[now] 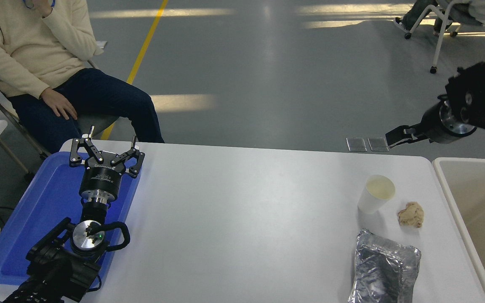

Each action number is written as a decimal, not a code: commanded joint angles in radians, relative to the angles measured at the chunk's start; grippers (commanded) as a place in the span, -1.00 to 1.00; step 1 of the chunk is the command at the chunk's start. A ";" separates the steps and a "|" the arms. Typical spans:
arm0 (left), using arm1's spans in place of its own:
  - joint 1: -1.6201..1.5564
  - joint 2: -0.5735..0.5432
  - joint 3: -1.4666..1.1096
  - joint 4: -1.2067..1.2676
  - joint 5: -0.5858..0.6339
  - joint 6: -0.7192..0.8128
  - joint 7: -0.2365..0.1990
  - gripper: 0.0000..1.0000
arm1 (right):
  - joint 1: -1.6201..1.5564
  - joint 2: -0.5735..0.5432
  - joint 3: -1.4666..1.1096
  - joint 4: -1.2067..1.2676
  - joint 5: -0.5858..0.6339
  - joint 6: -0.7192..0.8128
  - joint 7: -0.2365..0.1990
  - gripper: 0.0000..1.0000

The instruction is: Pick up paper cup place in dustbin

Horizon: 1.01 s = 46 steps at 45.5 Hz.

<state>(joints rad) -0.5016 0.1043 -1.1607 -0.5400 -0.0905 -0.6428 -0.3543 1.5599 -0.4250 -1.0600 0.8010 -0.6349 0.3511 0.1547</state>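
The white paper cup (pixel 376 194) stands upright on the white table (pixel 242 219) at the right, with nothing touching it. The beige dustbin (pixel 453 198) sits beside the table's right end, partly cut off by the picture edge. My right gripper (pixel 399 136) hangs in the air beyond the table's far edge, above and behind the cup and well apart from it; it is seen side-on and holds nothing. My left gripper (pixel 104 145) rests parked and open over the blue tray (pixel 27 219) at the lower left.
A crumpled tan paper wad (pixel 411 214) lies right of the cup, and a crinkled silver foil tray (pixel 383 267) sits nearer the front edge. A person in a cream sweater (pixel 23 46) sits at the far left. A chair (pixel 449 33) stands at the top right.
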 commanded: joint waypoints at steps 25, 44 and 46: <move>0.000 0.000 0.001 0.000 0.000 0.000 0.000 1.00 | -0.231 0.012 0.110 -0.088 -0.020 -0.142 0.003 1.00; 0.000 0.000 -0.001 0.000 0.000 0.000 0.000 1.00 | -0.299 0.026 0.150 -0.088 -0.020 -0.172 0.003 0.98; 0.000 0.000 -0.001 0.000 0.000 0.000 0.000 1.00 | -0.310 0.026 0.152 -0.088 -0.020 -0.179 0.003 0.98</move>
<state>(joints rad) -0.5016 0.1043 -1.1604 -0.5400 -0.0905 -0.6427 -0.3543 1.2919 -0.4022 -0.9266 0.7142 -0.6548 0.1967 0.1579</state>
